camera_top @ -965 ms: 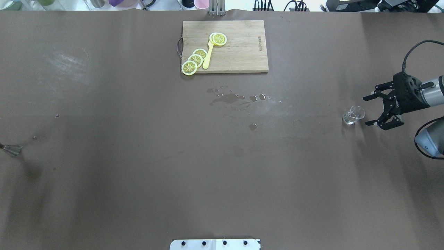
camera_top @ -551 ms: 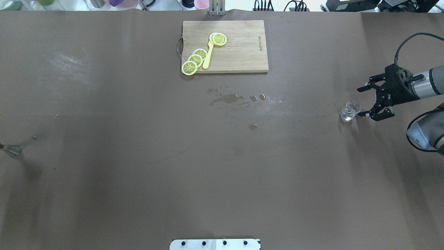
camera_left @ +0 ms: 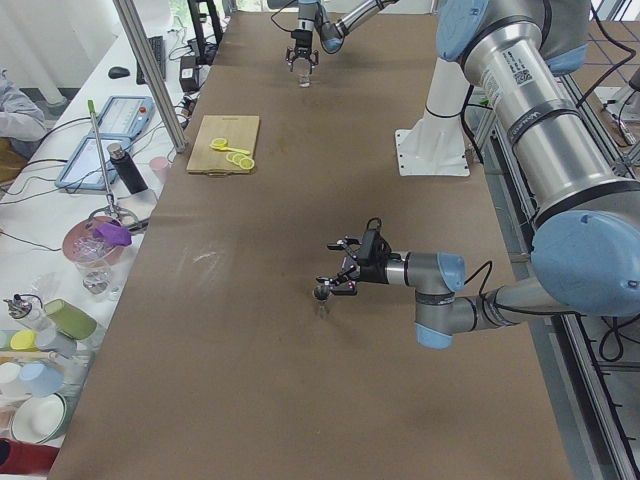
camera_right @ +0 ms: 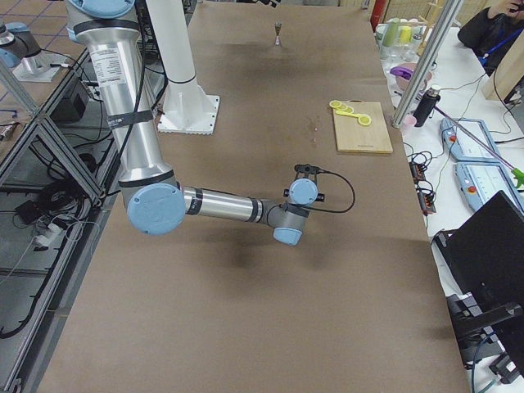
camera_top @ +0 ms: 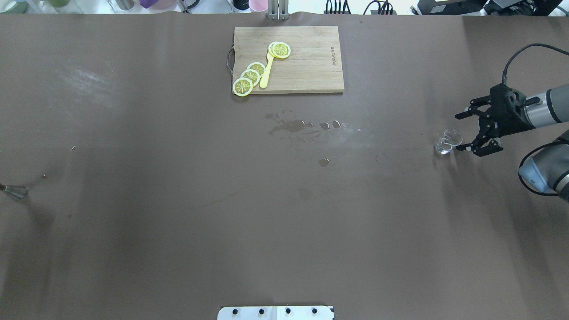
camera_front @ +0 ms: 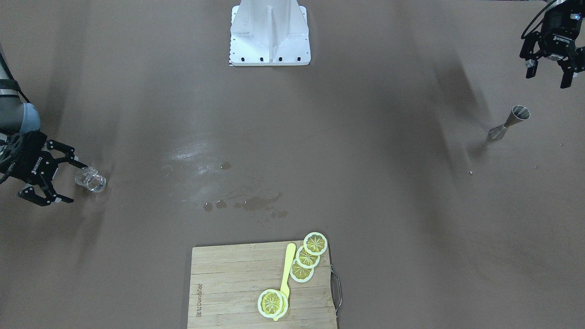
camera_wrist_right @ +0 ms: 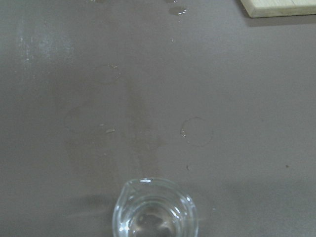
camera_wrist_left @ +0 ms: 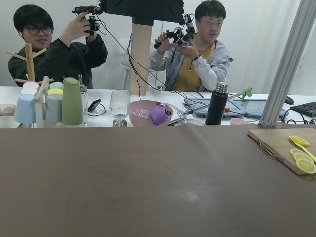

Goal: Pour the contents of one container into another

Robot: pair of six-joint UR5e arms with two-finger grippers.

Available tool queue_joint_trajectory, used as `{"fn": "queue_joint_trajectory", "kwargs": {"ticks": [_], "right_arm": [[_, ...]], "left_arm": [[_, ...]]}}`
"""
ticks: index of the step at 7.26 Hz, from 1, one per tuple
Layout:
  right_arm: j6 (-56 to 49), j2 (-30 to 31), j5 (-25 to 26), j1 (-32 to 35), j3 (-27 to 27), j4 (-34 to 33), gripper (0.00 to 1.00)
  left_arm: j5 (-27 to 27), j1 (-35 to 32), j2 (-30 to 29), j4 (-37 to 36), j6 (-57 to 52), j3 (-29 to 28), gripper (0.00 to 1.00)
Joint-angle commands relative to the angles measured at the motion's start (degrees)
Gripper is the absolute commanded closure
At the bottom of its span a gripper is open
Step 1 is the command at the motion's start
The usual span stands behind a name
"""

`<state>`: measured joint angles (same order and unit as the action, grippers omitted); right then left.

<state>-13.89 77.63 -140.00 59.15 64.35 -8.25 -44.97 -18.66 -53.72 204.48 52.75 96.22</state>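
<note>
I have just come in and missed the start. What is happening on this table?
A pour is being set up. The right gripper, open, faces a small glass beaker on the table, not gripping it. The left gripper, open, hangs near a metal jigger that stands untouched. Nothing is lifted yet.

Bright, even overhead light, soft shadows stretching across the table (camera_top: pixel 178 249), pale glare sheening mid-surface, right-wrist close-up blurring slightly

A rectangular bamboo cutting board (camera_top: pixel 306 66) sits at the far edge of the brown-covered table (camera_top: pixel 133 222) — yellow lemon slices (camera_top: pixel 250 76) and a slim yellow plastic utensil (camera_top: pixel 266 76) lie on its left half. Small wet puddles (camera_top: pixel 291 126) glisten just nearer.
</note>
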Motion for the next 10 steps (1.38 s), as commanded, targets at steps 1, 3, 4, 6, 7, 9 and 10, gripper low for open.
{"fn": "queue_joint_trajectory", "kwargs": {"ticks": [1, 3, 4, 6, 7, 9, 10], "right_arm": [[0.1, 0.6, -0.2, -1.3, -0.2, 2.2, 0.01], [0.1, 0.7, -0.2, -1.8, -0.2, 2.4, 0.01], [0.1, 0.5, -0.1, -1.8, -0.2, 2.4, 0.01], [0.0, -0.2, -0.1, -2.7, -1.1, 2.4, 0.02], [0.0, -0.2, -0.2, -3.0, -1.2, 2.4, 0.06], [0.1, 0.1, -0.2, -3.0, -1.2, 2.4, 0.20], [0.1, 0.2, -0.3, -3.0, -1.2, 2.4, 0.28]], "left_arm": [[4.2, 4.1, 0.6, -1.7, 0.3, -0.1, 0.01], [13.4, 9.1, 0.6, -1.3, 0.4, -0.2, 0.01], [14.8, 10.8, 0.6, -1.5, 0.4, -0.4, 0.01], [22.2, 12.6, 0.5, -1.5, 0.5, -1.1, 0.01], [26.4, 13.7, 0.2, -1.2, 0.6, -1.0, 0.01], [29.6, 16.7, -0.4, -1.5, 2.8, -1.8, 0.01], [29.6, 18.2, -0.8, -4.3, 7.8, -2.8, 0.02]]}}
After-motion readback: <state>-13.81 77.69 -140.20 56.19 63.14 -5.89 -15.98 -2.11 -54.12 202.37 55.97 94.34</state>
